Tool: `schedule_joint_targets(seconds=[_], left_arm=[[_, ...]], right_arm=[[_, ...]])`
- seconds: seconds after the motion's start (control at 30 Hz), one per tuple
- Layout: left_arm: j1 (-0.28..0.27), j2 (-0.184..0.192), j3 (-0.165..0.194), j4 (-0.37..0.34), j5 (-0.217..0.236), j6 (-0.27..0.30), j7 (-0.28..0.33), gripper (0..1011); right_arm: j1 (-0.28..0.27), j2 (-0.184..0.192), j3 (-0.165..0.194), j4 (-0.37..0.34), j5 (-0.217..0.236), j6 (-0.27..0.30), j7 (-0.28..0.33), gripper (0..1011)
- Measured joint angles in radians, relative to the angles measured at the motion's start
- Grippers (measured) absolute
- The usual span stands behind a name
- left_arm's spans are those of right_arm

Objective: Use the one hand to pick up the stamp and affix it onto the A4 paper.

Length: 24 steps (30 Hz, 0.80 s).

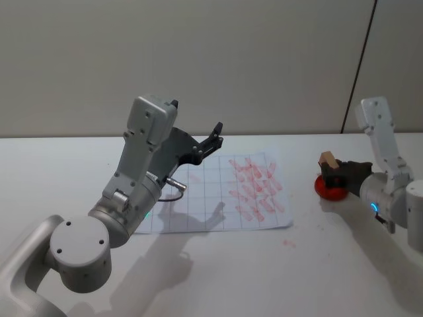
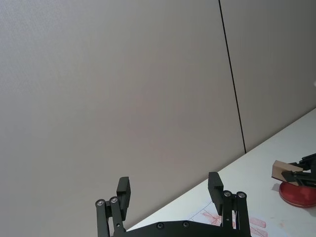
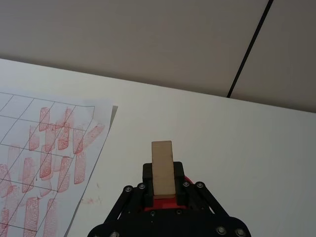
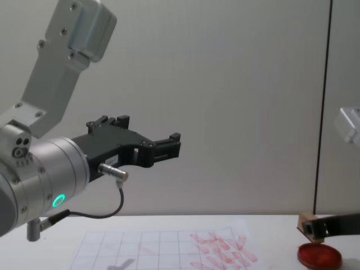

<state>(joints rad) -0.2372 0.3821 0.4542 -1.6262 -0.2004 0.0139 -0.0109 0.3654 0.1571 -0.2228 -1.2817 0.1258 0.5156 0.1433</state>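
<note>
The right gripper has its fingers clamped on the stamp, the little wooden block standing up between them, and directly beneath it sits the round red ink pad; I cannot tell whether the stamp's face is touching the pad. I'd say the stamp is being put back after stamping. The A4 paper lies well off to the side of that pincer, its red marks crowding the half nearer to it. Next, I'd judge, it must set the stamp down on the pad and let go. The left gripper hangs raised above the sheet's far side, fingers spread, idle.
</note>
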Motion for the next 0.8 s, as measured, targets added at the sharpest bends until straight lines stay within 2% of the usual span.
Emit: schedule_joint_targets(seconds=[0.3,0.8], left_arm=[[0.0,0.0,0.0,0.0,0.0,0.0,0.0,1001],[0.0,0.0,0.0,0.0,0.0,0.0,0.0,1001]], right_arm=[[0.005,-0.002,0.001,0.007,0.013,0.019,0.016,218],[-0.02,0.008,0.012,-0.055,0.033,0.07,0.003,218]])
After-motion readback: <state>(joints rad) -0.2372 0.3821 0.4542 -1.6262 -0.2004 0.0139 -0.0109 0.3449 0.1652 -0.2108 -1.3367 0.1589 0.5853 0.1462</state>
